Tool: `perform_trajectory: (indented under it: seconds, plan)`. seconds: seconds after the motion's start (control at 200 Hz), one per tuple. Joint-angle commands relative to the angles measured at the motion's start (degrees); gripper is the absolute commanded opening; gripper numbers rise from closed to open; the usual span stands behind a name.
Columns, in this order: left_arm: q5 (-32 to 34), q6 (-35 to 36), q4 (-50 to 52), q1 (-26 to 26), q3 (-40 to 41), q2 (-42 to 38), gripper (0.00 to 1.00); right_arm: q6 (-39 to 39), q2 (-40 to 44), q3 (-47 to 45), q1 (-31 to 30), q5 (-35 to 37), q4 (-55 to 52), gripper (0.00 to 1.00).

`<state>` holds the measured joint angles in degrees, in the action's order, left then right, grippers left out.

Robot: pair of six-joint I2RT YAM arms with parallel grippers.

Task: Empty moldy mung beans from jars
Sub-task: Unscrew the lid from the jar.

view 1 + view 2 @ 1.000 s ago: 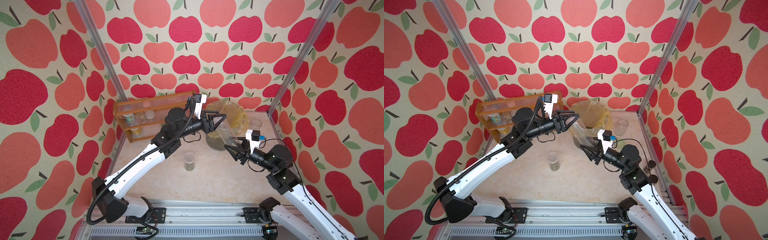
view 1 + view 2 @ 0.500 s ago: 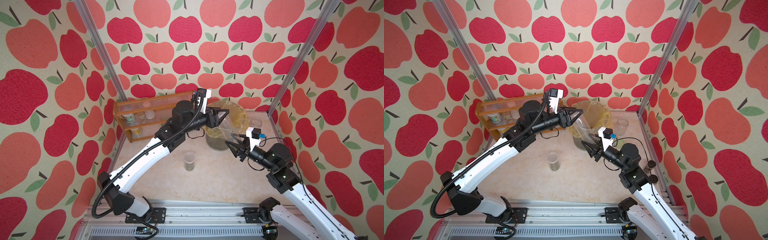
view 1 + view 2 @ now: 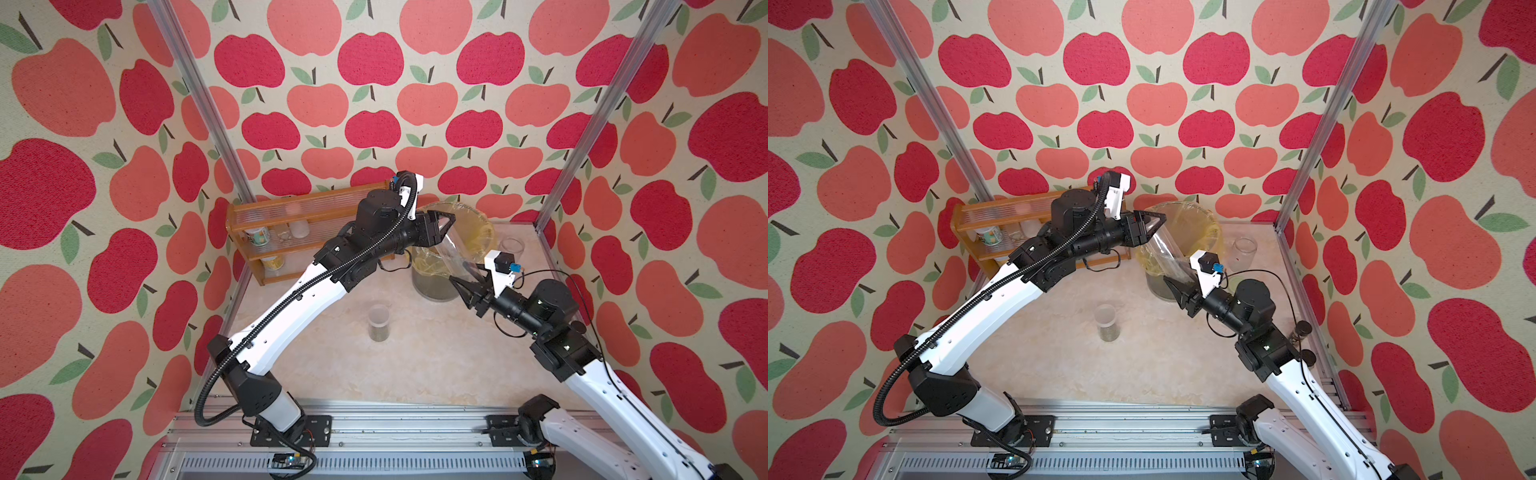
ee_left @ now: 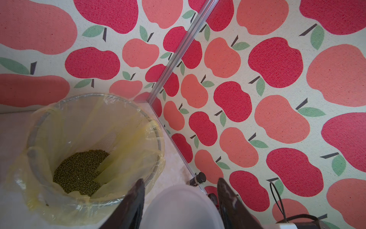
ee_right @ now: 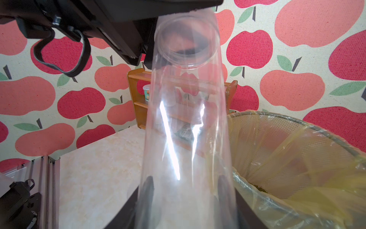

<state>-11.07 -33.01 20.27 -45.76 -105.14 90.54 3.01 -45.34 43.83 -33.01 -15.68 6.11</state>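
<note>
Right wrist view: the seemingly light, slick jar (image 5: pixel 186 119) is clamped at its base by the right gripper (image 5: pixel 185 188), a pale cap (image 4: pixel 182 208) by the left gripper (image 4: pixel 180 182).

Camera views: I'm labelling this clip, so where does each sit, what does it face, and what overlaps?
Top views: overhead, facing down at the table; left arm, right arm, left tool, right tool.
Left wrist: on left arm, facing into the bin; own fingers.
Right wrist: on right arm, facing along the tall jar; own fingers.
Shared: every view shows the bin.
</note>
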Motion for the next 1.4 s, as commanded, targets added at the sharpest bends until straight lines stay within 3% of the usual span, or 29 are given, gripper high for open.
perform_trajectory:
  seconds: [0.0, 0.63, 0.705, 0.745, 0.84, 0.95, 1.1, 1.211, 1.391]
  plan:
    - [2.46, 0.25, 5.88, -0.13, -2.78, 0.4, 0.48, -1.11, 0.72, 1.7, 0.46, 7.56, -0.32, 0.41]
    - [-0.44, -3.21, 10.67, 1.69, -8.97, 4.22, 0.49, -6.57, 1.18, 2.09, 0.45, 13.24, -3.15, 0.41]
    - [-0.96, -3.24, 9.9, 1.64, -8.56, 4.21, 0.56, -6.18, 0.88, 2.28, 0.47, 11.98, -2.79, 0.41]
    - [-0.81, -2.98, 9.56, 1.65, -8.33, 4.01, 0.66, -5.92, 0.79, 2.31, 0.48, 11.64, -2.77, 0.41]
    - [0.26, -0.39, 8.07, 1.97, -8.37, 3.12, 0.99, -5.7, 0.53, 2.25, 0.51, 10.54, -3.11, 0.41]
    - [0.25, 0.64, 5.16, 4.33, -7.56, 1.06, 1.0, -3.9, -0.47, 1.66, 0.52, 9.7, -4.26, 0.41]
    - [-2.14, 4.73, -5.03, 5.45, -0.46, -4.3, 1.0, -2.01, 0.18, 0.07, 0.55, 7.93, -3.79, 0.41]
    - [-8.2, 6.56, -13.03, 6.34, 8.07, -8.62, 1.0, 0.45, 1.58, -0.15, 0.9, 4.05, -3.4, 0.41]
    - [-21.02, 7.88, -28.88, 7.01, 22.69, -15.4, 0.97, 9.27, 2.63, 1.25, 3.86, -11.31, -0.56, 0.42]
